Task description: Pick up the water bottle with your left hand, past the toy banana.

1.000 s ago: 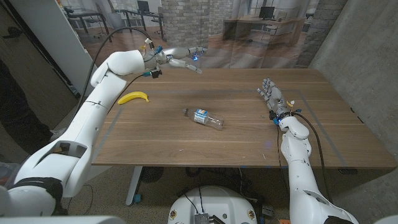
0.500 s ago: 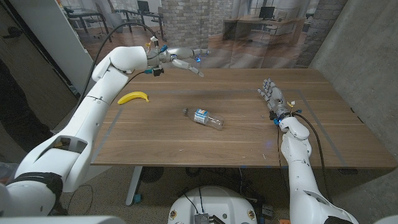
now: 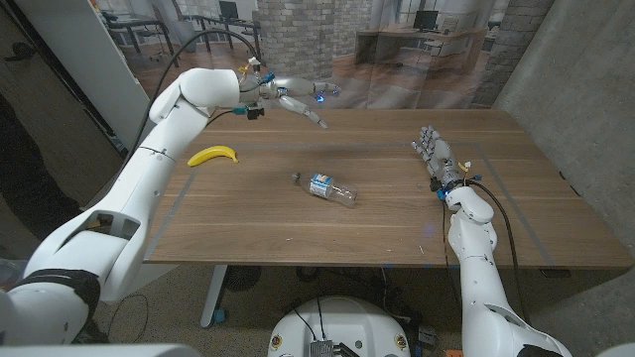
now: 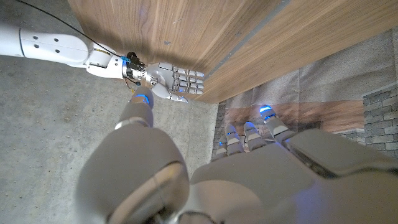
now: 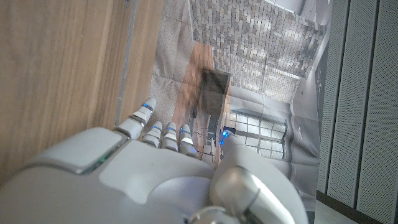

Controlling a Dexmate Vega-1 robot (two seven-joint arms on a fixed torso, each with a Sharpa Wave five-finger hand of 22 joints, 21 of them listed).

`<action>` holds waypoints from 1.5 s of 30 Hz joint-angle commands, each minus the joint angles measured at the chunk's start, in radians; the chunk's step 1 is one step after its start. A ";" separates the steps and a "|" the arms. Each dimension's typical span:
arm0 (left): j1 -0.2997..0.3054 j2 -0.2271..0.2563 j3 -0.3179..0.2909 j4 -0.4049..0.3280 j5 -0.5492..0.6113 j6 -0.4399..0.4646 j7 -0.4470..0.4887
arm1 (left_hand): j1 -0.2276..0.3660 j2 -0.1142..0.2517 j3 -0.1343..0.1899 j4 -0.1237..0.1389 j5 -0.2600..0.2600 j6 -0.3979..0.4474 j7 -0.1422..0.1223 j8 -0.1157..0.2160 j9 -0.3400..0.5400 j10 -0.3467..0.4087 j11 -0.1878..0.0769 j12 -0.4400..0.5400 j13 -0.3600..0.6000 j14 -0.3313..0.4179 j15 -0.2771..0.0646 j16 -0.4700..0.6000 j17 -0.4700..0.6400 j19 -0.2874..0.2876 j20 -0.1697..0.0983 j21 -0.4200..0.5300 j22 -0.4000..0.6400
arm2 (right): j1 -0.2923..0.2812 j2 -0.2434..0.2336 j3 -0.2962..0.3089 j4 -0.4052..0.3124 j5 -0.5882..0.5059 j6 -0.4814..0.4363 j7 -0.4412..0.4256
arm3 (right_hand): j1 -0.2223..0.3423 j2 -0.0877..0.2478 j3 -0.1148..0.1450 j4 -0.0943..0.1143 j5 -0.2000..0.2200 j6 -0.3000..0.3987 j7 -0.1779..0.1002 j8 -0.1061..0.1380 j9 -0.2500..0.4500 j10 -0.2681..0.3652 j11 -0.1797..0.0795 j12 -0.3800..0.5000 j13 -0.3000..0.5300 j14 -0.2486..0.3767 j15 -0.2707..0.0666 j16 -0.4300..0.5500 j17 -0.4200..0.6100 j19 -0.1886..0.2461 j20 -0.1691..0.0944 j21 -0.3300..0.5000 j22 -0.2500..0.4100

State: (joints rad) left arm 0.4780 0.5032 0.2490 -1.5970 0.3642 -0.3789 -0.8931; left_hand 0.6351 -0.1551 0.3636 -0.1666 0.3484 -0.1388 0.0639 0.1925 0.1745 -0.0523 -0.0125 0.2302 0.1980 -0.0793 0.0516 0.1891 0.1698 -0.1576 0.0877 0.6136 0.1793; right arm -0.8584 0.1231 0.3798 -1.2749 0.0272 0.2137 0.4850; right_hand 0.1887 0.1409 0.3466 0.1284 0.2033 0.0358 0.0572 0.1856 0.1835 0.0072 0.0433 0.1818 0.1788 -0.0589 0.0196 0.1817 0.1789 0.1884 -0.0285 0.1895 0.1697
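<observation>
Two hands are mine to run here, and only the left has work to do. My left hand (image 3: 298, 97) hangs in the air over the far edge of the tabletop (image 3: 397, 223), well apart from everything on it, holding nothing, its fingers (image 3: 316, 117) stretched out and loosely apart. The water bottle (image 3: 325, 188) lies on its side near the middle of the tabletop, cap end angled toward the far left corner. The toy banana (image 3: 213, 155) lies close to the left edge, well apart from the bottle.

My right hand (image 3: 435, 157) waits near the right edge, fingers extended and close together, holding nothing; the left wrist view also shows it (image 4: 168, 81) at the tabletop's edge.

To do this reach well, I judge I should bring the left hand back toward the middle and down, keeping the forearm clear of the banana, then turn the palm across the bottle's length. A lying bottle will likely roll, so I would close around its middle from above, thumb opposite the other fingers, before lifting.
</observation>
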 commanded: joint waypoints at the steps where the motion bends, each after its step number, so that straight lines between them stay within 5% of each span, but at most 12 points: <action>1: -0.004 0.007 0.014 -0.029 0.040 0.001 -0.021 | 0.015 0.002 -0.005 0.000 0.010 0.008 0.001 0.003 0.004 0.008 -0.001 0.008 0.002 0.005 -0.003 0.005 0.004 0.008 0.001 -0.003 0.002 | -0.003 0.003 0.000 -0.003 0.002 0.001 -0.002 | -0.010 -0.002 0.003 0.002 0.000 0.004 0.007 0.008 0.003 0.003 0.005 0.010 0.004 -0.001 0.003 0.008 0.005 0.007 0.000 0.008 0.004; 45: -0.041 0.023 0.080 -0.077 0.180 0.004 -0.087 | 0.067 -0.002 -0.045 0.011 0.044 0.039 -0.001 0.005 0.006 0.043 -0.013 0.015 0.006 0.030 -0.012 0.005 0.004 0.032 -0.001 -0.020 0.003 | -0.020 0.017 -0.003 -0.022 0.003 0.002 -0.020 | -0.013 -0.002 0.008 -0.002 0.001 0.005 0.007 0.007 0.003 0.004 0.003 0.008 0.004 0.001 0.005 0.007 0.003 0.008 0.000 0.008 0.003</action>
State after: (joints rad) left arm 0.4558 0.5255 0.3072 -1.6743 0.5151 -0.3653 -0.9558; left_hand 0.6889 -0.1563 0.3222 -0.1558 0.3867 -0.1032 0.0641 0.1925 0.1745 -0.0147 -0.0214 0.2381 0.2027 -0.0543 0.0411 0.1891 0.1698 -0.1290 0.0840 0.5952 0.1791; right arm -0.8727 0.1356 0.3776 -1.2920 0.0315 0.2130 0.4729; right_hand 0.1835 0.1357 0.3466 0.1284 0.2033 0.0357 0.0572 0.1856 0.1836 0.0070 0.0431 0.1818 0.1788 -0.0589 0.0196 0.1817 0.1789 0.1883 -0.0285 0.1895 0.1697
